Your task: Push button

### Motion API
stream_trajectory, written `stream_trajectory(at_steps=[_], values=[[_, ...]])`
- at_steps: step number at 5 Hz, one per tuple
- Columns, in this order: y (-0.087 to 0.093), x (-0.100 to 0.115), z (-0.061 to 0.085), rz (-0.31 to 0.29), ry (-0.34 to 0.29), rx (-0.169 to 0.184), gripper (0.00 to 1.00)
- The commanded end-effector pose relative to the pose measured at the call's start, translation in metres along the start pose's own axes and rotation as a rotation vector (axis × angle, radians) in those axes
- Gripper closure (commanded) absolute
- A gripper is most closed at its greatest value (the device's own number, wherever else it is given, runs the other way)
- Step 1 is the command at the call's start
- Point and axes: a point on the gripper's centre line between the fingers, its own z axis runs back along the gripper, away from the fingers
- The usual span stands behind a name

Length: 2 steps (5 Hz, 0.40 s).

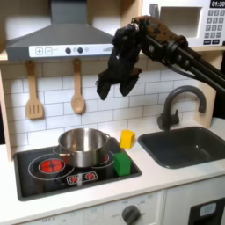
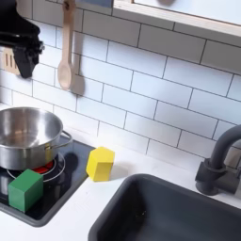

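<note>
The gripper hangs in the air by the tile wall, under the hood — it is open. The buttons sit on the hood's front edge. A pot stands on the stove, near the surface's back edge.

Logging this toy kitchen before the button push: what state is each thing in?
gripper: raised in front of the tiled wall, holding nothing; open
pot: upright on the stove, no lid
green block: on the stove's edge
yellow block: on the counter, beside the stove
spatula: hanging on the wall
wooden spoon: hanging on the wall
sink: empty
</note>
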Motion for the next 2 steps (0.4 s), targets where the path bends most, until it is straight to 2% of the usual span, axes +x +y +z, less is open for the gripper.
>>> stream_trajectory(at_steps=[1,2], values=[[0.0,0.024,0.004,-0.004,-0.058,0.006,0.0],[0.006,0.036,0.005,0.013,-0.085,0.016,0.0]])
